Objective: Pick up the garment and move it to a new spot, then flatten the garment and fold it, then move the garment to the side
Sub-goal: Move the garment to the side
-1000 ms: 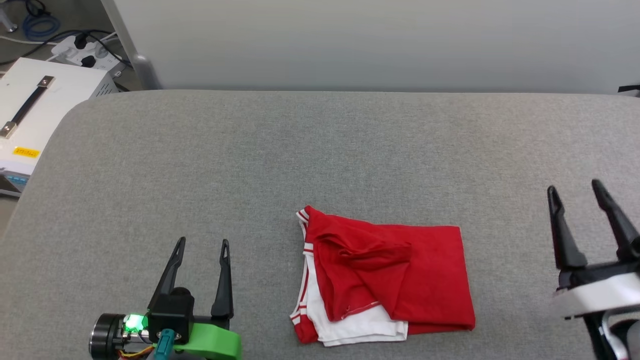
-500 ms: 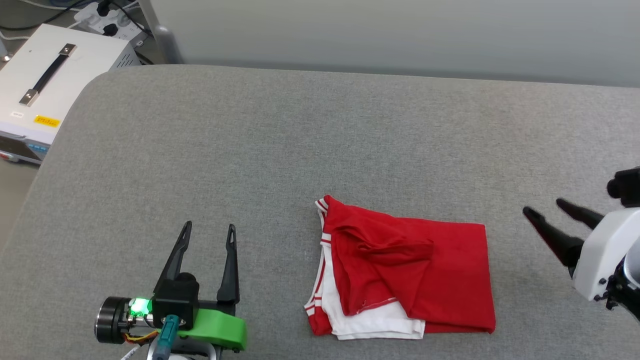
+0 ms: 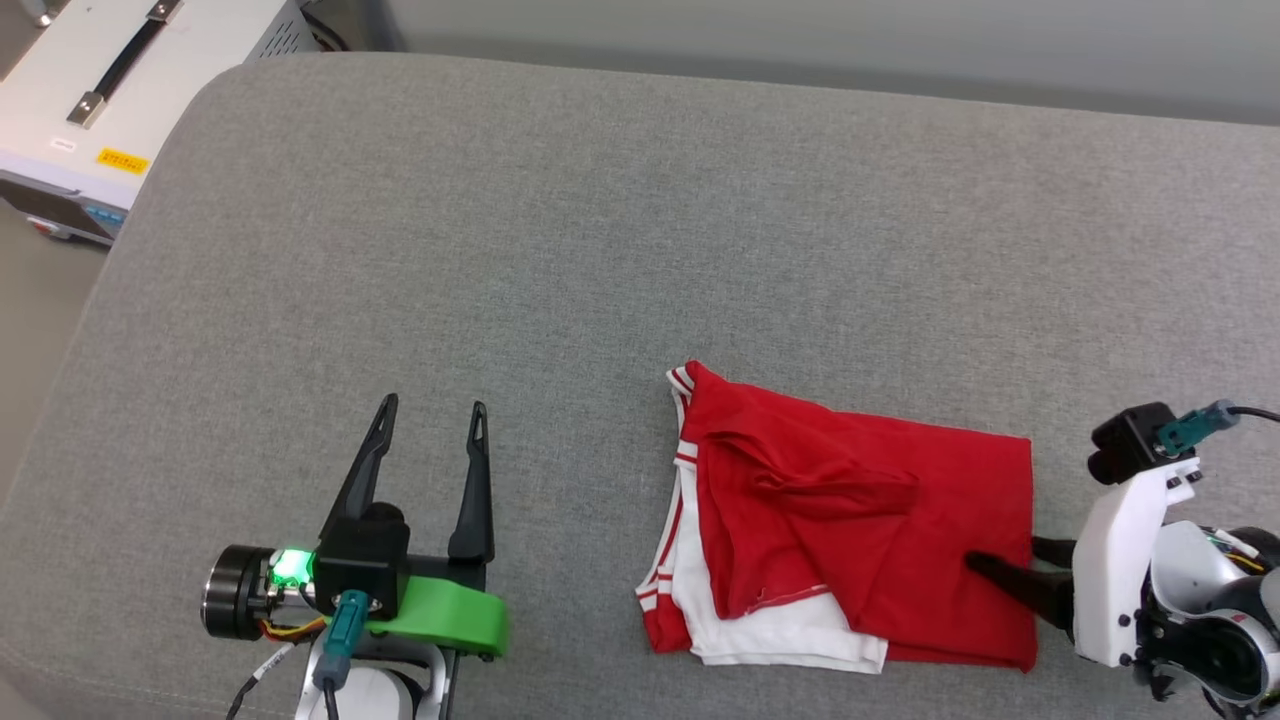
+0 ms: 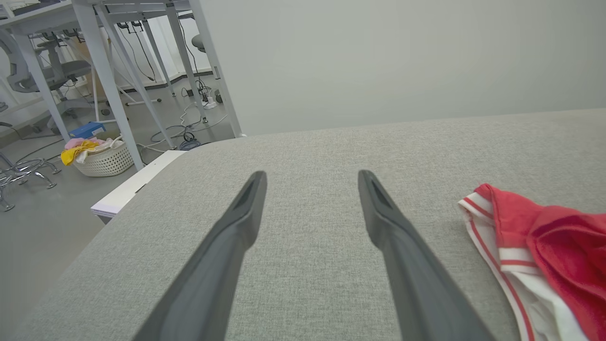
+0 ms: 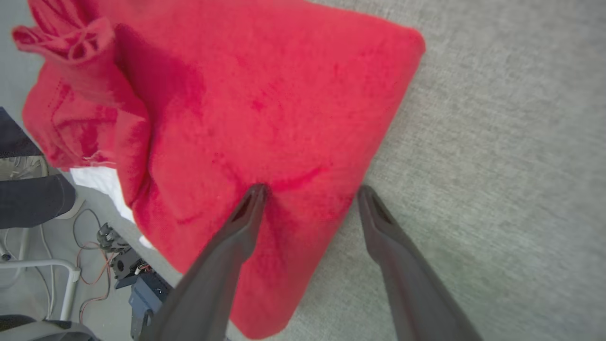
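The garment (image 3: 850, 520) lies folded on the grey padded table (image 3: 600, 250), red on top, with a white layer and striped trim showing at its left and front. My right gripper (image 3: 1003, 552) points left at its right edge, open. One finger rests on the red cloth and the other is at the cloth's edge. In the right wrist view the gripper (image 5: 311, 188) straddles the garment (image 5: 246, 104) edge, with nothing gripped. My left gripper (image 3: 434, 405) stands open over bare table, well left of the garment. The left wrist view shows the gripper (image 4: 312, 174) empty and the garment (image 4: 535, 246) off to the right.
A white box with a black handle (image 3: 90, 90) stands off the table's far left corner. A white laundry basket (image 4: 102, 158) and metal frame legs (image 4: 109, 80) are on the floor beyond. Past the table's near edge are cables and what looks like a person's dark-clad leg (image 5: 28, 203).
The head camera has tilted down and the whole picture has shifted. My right gripper has swung from pointing up to pointing left and has come down onto the garment's right edge. The left gripper has stayed put.
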{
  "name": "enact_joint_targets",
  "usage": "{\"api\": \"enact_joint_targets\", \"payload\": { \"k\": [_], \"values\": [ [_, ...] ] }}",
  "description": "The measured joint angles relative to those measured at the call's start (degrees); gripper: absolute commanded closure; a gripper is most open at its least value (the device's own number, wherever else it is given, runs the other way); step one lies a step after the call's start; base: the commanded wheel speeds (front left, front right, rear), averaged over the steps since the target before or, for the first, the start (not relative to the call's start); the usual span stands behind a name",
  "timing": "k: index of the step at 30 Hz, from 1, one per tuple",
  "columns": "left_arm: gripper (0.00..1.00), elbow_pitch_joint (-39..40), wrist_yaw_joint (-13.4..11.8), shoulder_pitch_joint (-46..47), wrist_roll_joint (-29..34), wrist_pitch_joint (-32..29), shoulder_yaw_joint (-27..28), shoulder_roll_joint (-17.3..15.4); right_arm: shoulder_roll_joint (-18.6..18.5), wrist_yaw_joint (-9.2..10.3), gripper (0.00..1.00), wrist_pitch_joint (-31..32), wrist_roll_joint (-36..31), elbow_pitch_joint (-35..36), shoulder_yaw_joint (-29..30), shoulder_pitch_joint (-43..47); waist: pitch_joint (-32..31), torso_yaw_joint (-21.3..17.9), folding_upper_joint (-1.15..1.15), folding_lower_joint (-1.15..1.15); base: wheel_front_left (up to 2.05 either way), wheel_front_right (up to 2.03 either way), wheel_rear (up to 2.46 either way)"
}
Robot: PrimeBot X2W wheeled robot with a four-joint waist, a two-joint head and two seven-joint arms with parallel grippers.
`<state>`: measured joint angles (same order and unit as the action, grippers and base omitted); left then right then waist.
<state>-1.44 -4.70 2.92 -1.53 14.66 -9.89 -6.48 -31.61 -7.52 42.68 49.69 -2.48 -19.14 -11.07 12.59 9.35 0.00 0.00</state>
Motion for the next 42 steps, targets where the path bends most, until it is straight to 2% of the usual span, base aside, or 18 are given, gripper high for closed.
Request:
{"api": "enact_joint_targets", "payload": {
  "k": [4, 11, 12, 13, 21, 25, 33, 42],
  "values": [
    [0.00, -0.10, 0.01, 0.88, 0.01, 0.00, -0.23, 0.26, 1.05, -0.01, 0.00, -0.55, 1.85, -2.37, -2.44, -1.37, 1.53, 0.89, 0.00, 0.00, 0.00, 0.00, 0.00],
    [0.00, -0.51, 0.00, 1.39, 0.04, 0.00, -0.30, 0.54, -0.49, -0.01, 0.00, -4.36, 2.14, -4.32, -6.19, -2.20, 2.72, 2.15, 0.00, 0.00, 0.00, 0.00, 0.00],
    [0.00, -0.57, 0.00, 1.39, 0.04, 0.00, -0.26, 0.54, -0.86, -0.01, 0.64, -5.22, 2.21, -4.44, -6.79, -2.26, 2.63, 2.16, 0.00, 0.00, 0.00, 0.00, 0.00],
    [0.00, -0.63, -0.01, 1.38, 0.04, 0.00, -0.23, 0.55, -1.02, -0.01, 1.00, -5.97, 2.50, -4.46, -7.11, -2.31, 2.52, 2.12, 0.00, 0.00, 0.00, 0.00, 0.00],
    [0.00, -0.89, -0.02, 1.31, 0.05, 0.00, -0.23, 0.65, -2.77, -0.01, 1.00, -12.63, 3.21, -2.56, -10.26, -4.32, 0.87, 0.89, 0.00, 0.00, 0.00, 0.00, 0.00],
    [0.00, -0.80, -0.10, 0.54, 0.04, 0.00, 0.19, 0.71, -6.48, -0.01, 1.00, -15.02, 1.10, 2.16, -11.47, -8.04, -0.54, -1.07, 0.00, 0.00, 0.00, 0.00, 0.00],
    [0.00, -0.10, -0.43, -0.70, -0.01, 0.00, 1.08, 0.78, -13.12, -0.01, 1.00, -15.81, -3.92, 5.91, -12.51, -12.24, -1.33, -6.40, 0.00, 0.00, 0.00, 0.00, 0.00],
    [0.00, 1.41, -0.58, -0.37, 0.20, 0.00, 1.79, 0.43, -14.25, -0.01, 1.00, -18.64, -5.20, 4.03, -8.25, -14.34, -0.29, -13.84, 0.00, 0.00, 0.00, 0.00, 0.00]
  ]
}}
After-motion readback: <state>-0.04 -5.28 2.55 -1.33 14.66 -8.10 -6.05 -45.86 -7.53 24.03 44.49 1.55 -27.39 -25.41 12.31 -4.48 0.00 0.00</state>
